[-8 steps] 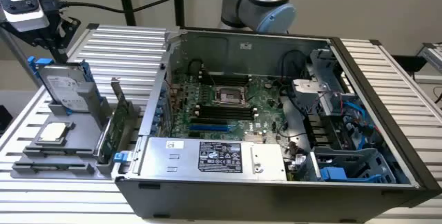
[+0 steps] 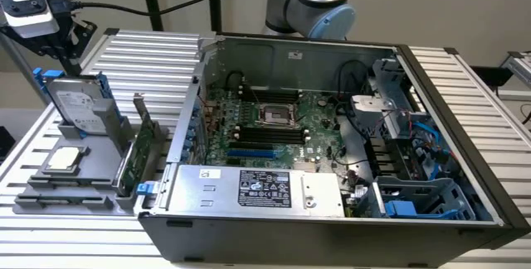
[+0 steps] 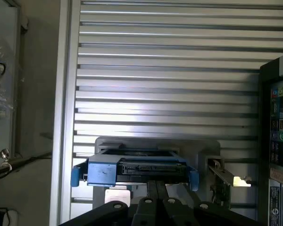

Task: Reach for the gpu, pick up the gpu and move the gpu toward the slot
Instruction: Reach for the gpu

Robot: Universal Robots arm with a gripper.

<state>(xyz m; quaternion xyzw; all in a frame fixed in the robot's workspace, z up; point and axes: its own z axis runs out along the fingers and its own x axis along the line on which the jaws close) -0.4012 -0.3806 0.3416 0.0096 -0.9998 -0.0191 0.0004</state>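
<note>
– Just outside the computer case, on the exterior view's left, the gpu stands on edge in a grey holder with its silver bracket upright at the far end.

– And the gripper?

– Above the hard drive, so it is near the card but not over it. In the wrist view the jaws look closed on nothing.

– So this is the reach?

– I judge so, since nothing is lifted yet. A grasp would need the jaws opened, shifted toward the case and squared to that thin top edge, clear of the bracket.

– What about room?

– It is tight sideways, with the hard drive on one flank and the case wall just beside the other. Straight up is free. The case is open on top, and the blue slot looks unobstructed. The ribbed tabletop behind the holder gives spare room.
</note>
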